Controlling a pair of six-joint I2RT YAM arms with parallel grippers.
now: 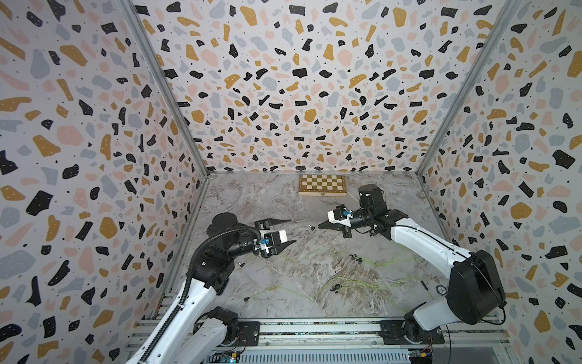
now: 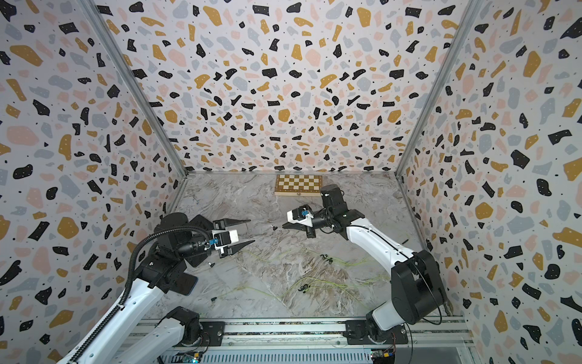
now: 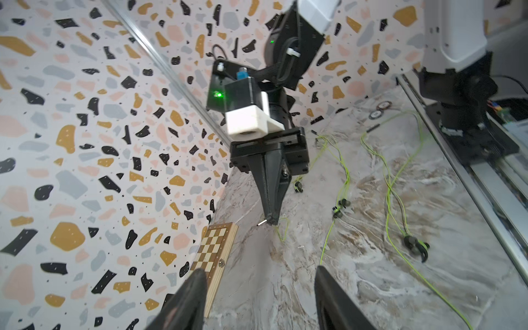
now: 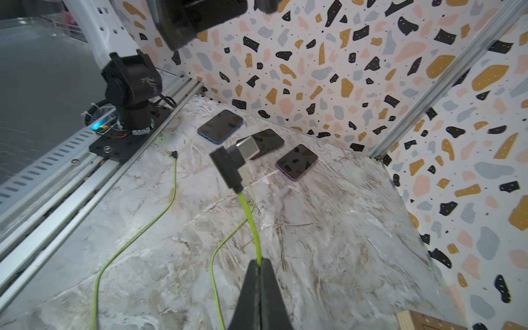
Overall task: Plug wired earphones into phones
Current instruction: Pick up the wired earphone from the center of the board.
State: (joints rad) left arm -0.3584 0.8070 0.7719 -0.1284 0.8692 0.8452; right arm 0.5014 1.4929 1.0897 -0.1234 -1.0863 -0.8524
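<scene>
Three phones [image 4: 297,162] lie near the left wall, none plugged in that I can see. The left jaws gape empty; the right jaws pinch one earphone cable [image 4: 249,217] behind its plug [image 4: 225,163], held aloft. Other earphones [image 1: 355,259] sprawl across the tabletop [image 1: 252,195]; all three, I'd say, remain to do.

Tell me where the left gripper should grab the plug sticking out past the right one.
Probably the black elbow body of the plug, leaving the metal tip bare. Come across from the left gripper's side; the right gripper clamps only the cable.
</scene>
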